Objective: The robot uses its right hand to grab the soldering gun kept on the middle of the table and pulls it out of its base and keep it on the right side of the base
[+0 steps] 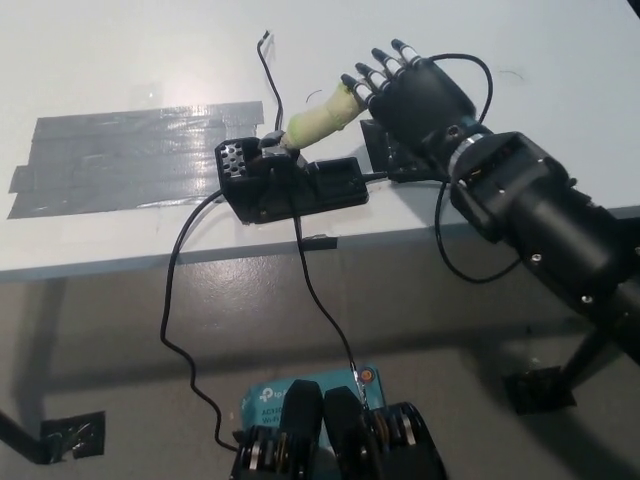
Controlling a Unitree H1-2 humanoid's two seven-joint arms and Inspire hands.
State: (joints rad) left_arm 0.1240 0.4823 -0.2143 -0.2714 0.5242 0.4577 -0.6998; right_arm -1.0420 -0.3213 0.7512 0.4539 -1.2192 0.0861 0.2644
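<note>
Soldering gun (322, 113): just above the middle of the frame, its pale yellow-green wrapped handle slanting up toward the right, its lower tip end seated in the base; not yet pulled out.
Base (290, 185): black block on the white counter (120, 60), near the counter's front edge, directly below and left of the handle; cables run from it over the edge and down.
Right hand (415, 95): black, in the upper right of centre, at the free upper end of the handle.
Fingers (372, 78): spread and extended, their tips at or just over the handle's end; they hold nothing, and contact cannot be confirmed.
Left hand: at the bottom centre of the frame.
Second black piece (392, 150): lies on the counter just right of the base, largely under the right hand and wrist.
Grey tape patch (130, 155): left part of the counter, reaching right up to the base.
Step in hand: reaching for the handle, by appearance; grasp not yet made.
Next move calls for: curling the fingers around the wrapped handle, then drawing it out along its own slant, up and right, so the base is not dragged along.
Watch for: the cable looping beside the wrist catching as the gun comes free.
</note>
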